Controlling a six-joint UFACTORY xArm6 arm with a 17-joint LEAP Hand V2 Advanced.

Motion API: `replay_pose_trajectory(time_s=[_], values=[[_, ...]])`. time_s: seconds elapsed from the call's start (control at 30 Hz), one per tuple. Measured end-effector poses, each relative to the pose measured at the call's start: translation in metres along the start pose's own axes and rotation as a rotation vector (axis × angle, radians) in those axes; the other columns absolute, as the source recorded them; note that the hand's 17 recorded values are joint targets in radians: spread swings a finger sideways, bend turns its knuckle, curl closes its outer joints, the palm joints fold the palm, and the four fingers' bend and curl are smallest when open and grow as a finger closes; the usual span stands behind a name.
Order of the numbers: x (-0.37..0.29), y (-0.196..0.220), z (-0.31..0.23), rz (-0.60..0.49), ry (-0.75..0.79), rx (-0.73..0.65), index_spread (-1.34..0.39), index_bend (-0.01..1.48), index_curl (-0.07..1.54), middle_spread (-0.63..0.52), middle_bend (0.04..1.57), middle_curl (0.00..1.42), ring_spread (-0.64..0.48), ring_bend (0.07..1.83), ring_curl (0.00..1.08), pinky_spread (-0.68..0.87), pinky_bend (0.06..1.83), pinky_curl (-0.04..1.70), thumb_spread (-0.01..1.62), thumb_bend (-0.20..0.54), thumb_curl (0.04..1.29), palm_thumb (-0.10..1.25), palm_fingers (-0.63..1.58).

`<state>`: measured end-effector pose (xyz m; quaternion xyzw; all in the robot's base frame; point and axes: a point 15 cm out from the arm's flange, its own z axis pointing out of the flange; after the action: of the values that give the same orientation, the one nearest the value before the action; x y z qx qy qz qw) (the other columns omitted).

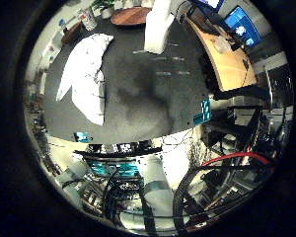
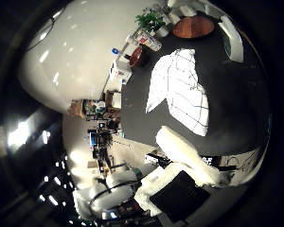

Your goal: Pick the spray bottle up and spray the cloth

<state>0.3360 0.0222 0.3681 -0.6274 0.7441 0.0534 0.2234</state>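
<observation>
You see the white checked cloth [image 2: 182, 90] lying crumpled on the dark surface [image 1: 153, 94], well below the palm. The spray bottle [image 1: 158, 25] stands upright on that surface, apart from the cloth (near a round wooden board [image 2: 193, 27]). One white finger of the robot hand [image 2: 184, 156] reaches out straight, holding nothing

Cloth [image 2: 180, 90]: white w/ thin dark grid lines, upper centre of thumb-side frame. Surface [image 1: 153, 94]: dark grey/black, w/ pale short marks upper centre of little-finger-side frame. Fingers [image 2: 184, 153]: white, black part alongside, lower centre. Round tabletop [image 2: 193, 27]: reddish-brown, top right. Plant [image 2: 149, 20]: green.
</observation>
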Motion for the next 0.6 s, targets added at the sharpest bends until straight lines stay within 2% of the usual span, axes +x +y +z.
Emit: replay_pose_trajectory(time_s=[0.6], values=[[0.055, 0.010, -0.028, 0.079, -0.089, 0.020, -0.24, 0.15, 0.26, 0.14, 0.21, 0.36, 0.19, 0.30, 0.27, 0.38, 0.35, 0.32, 1.18, -0.020, 0.29, 0.64, 0.12]])
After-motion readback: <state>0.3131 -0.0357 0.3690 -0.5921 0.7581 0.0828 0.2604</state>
